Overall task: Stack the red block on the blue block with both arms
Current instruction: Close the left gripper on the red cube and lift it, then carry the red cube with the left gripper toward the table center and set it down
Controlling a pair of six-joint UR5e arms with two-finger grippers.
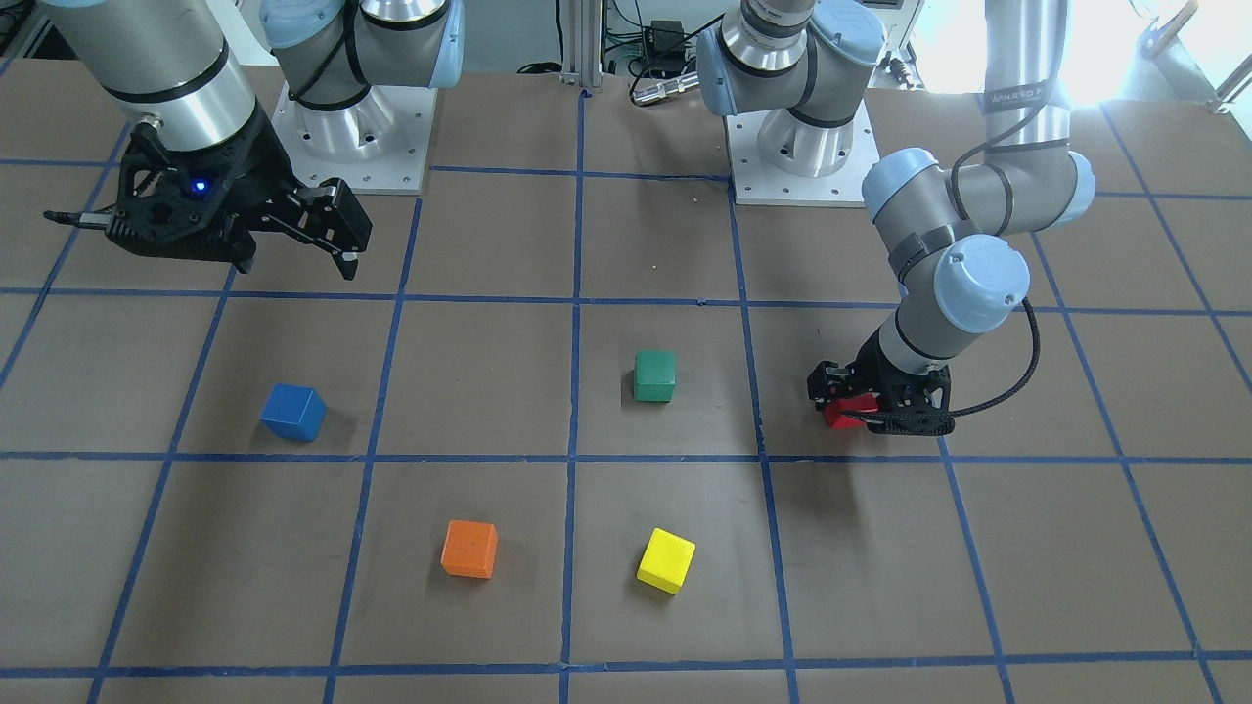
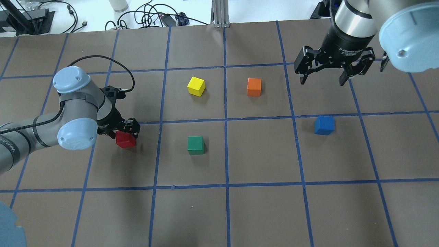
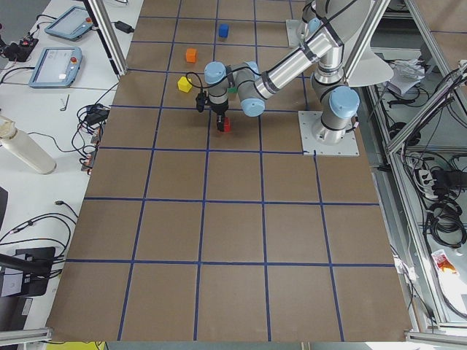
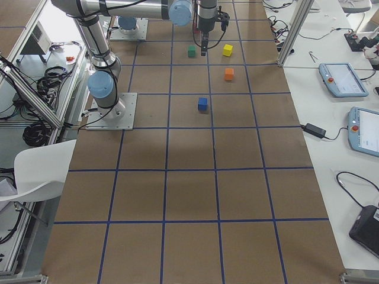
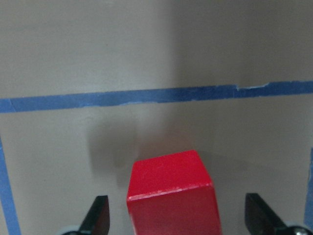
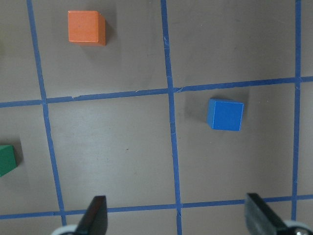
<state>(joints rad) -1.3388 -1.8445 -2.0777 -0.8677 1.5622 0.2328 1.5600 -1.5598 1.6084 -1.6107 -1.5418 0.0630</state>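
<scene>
Your left gripper (image 2: 124, 132) is down at the table (image 2: 260, 206) with the red block (image 2: 125, 139) between its fingers; the left wrist view shows both fingertips (image 5: 98, 215) standing clear of the block's sides with a gap on each, so the hand is released, not gripping. The block sits flat on the paper, toward the table's left edge, just on the robot's side of a blue tape line (image 5: 156, 95). It is a cube with no long axis, and its faces are turned slightly off the grid lines. The left arm is folded low, elbow out, wrist pointing steeply down.

Farther off, you see the blue block (image 2: 324, 125) toward the table's right edge, flat and slightly rotated against the grid. Your right gripper (image 2: 325, 77) hangs high above the table beyond it, well apart from it, fingers spread wide and holding nothing, wrist pointing down.
</scene>
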